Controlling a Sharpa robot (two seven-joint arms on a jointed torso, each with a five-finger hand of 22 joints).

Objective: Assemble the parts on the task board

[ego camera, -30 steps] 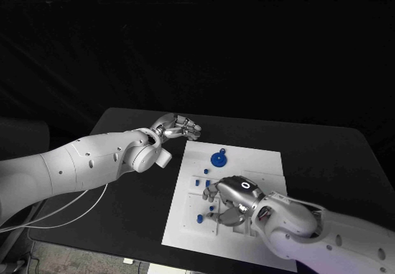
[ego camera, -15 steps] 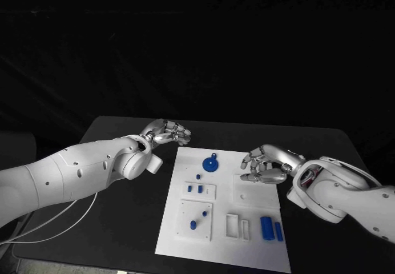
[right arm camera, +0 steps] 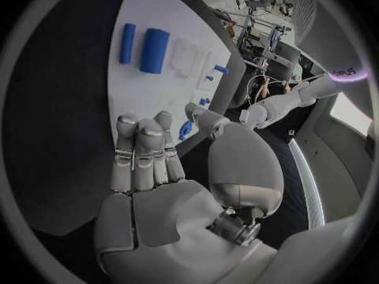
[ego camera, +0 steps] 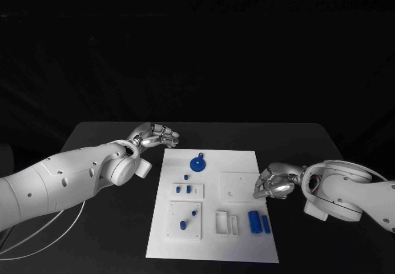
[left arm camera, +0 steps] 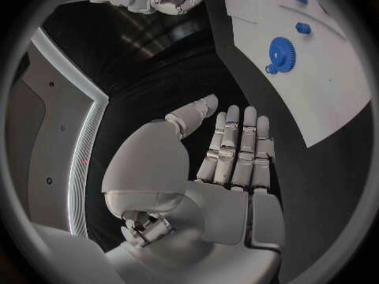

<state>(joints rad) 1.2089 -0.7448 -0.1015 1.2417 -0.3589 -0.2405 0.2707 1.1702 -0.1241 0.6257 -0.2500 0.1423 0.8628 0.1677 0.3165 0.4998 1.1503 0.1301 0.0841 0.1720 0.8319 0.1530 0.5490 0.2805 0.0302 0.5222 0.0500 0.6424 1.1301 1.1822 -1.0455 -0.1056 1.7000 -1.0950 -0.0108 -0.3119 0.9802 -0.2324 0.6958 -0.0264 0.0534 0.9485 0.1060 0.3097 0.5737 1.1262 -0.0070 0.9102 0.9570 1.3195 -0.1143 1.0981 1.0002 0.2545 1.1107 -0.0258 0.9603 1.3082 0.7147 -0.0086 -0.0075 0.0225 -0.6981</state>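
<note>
The white task board (ego camera: 221, 246) lies in the middle of the black table. A blue gear (ego camera: 197, 164) stands near its far end, with small blue pieces (ego camera: 188, 188) and short pegs (ego camera: 194, 213) nearer. Two blue cylinders (ego camera: 254, 221) lie side by side near its right front. My left hand (ego camera: 156, 135) hovers off the board's far left corner, fingers straight and together (left arm camera: 234, 146), holding nothing. My right hand (ego camera: 275, 184) is at the board's right edge, palm bare (right arm camera: 150, 164). The right wrist view also shows the cylinders (right arm camera: 154, 50) on the board (right arm camera: 150, 88).
Two empty white slots (ego camera: 226, 223) sit beside the cylinders. In the left wrist view the gear (left arm camera: 280, 52) and a small blue piece (left arm camera: 303, 27) stand on the board (left arm camera: 324, 82). A pale cable (ego camera: 49, 228) trails off the table's left side.
The camera has shifted. My right hand has drawn back from over the board's near middle to its right edge. The left hand stays by the far left corner.
</note>
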